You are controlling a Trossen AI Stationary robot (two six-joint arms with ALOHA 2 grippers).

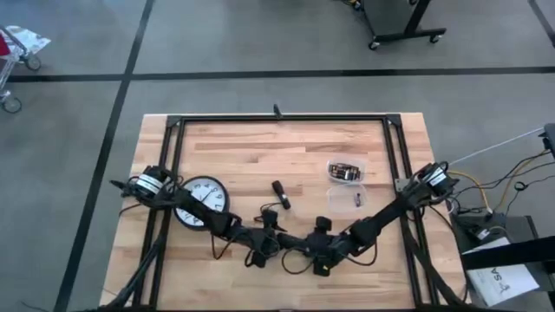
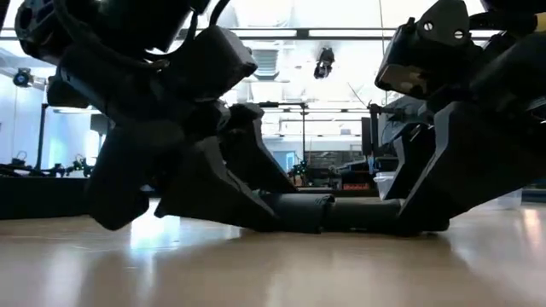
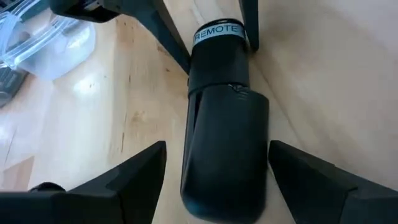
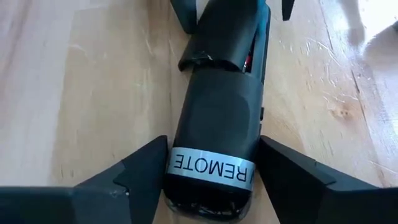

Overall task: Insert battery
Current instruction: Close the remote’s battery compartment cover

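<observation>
The remote [image 3: 225,124] lies flat on the counter [image 1: 234,147] near its front edge, its long axis running straight from one arm to the other. The left gripper [image 3: 214,168] straddles the plain rounded end, the right gripper [image 4: 211,171] straddles the end with the "REMOTE" label. The right fingers meet both sides of the casing, the left ones stand wider, with a gap on one side — so the right arm is nearer.

The right wrist view shows the back cover lifted at the far end, with something red in the gap. The left wrist view shows only a seam there. The high view places the loose bits — a small dark piece [image 1: 279,191] and a clear tub [image 1: 344,171] further back; whether either holds the battery I cannot tell
</observation>
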